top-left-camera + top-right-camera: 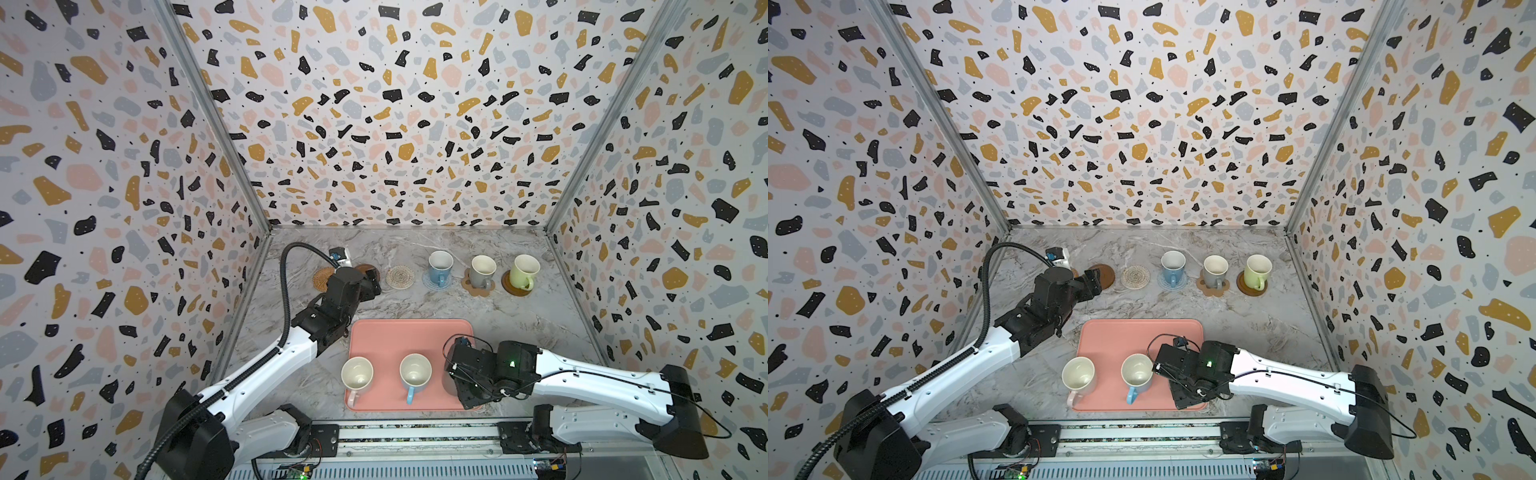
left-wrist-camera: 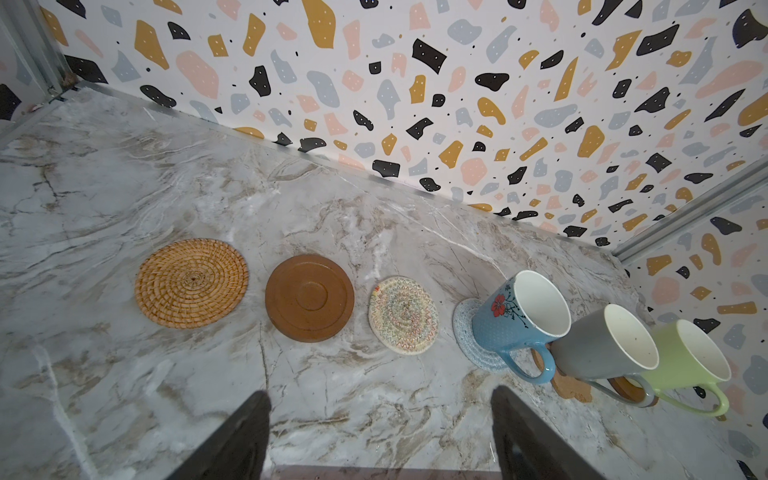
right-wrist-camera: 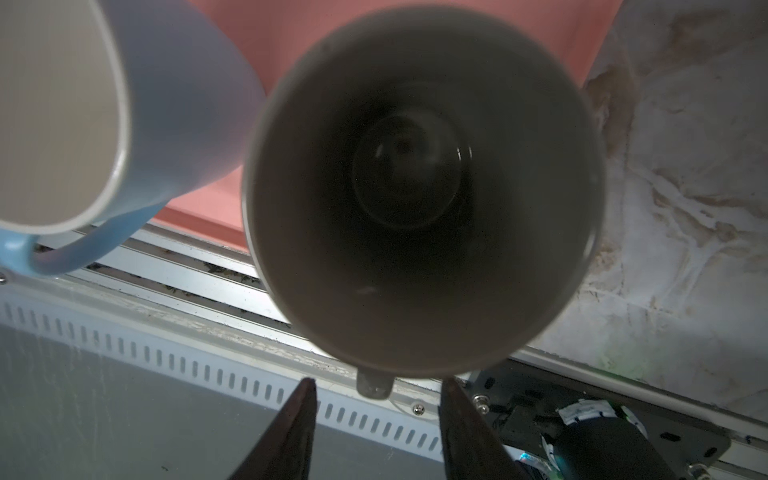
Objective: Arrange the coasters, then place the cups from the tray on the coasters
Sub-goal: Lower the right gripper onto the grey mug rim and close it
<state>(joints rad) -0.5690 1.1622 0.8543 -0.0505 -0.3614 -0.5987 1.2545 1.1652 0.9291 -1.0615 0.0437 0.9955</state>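
Three bare coasters (image 2: 309, 298) are lying back-left, left gripper (image 2: 380, 395) hovering beside them, jaws apart, empty; three cups (image 2: 519, 320) standing on coasters back-right; pink cup (image 1: 356, 374), light blue cup (image 1: 414, 372), dark grey cup (image 3: 424, 187) sitting on tray (image 1: 395, 336), right gripper (image 3: 378, 384) straddling the last's handle, jaws apart.

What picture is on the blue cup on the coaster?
The blue cup has a red flower with black stems, clearest in the left wrist view.
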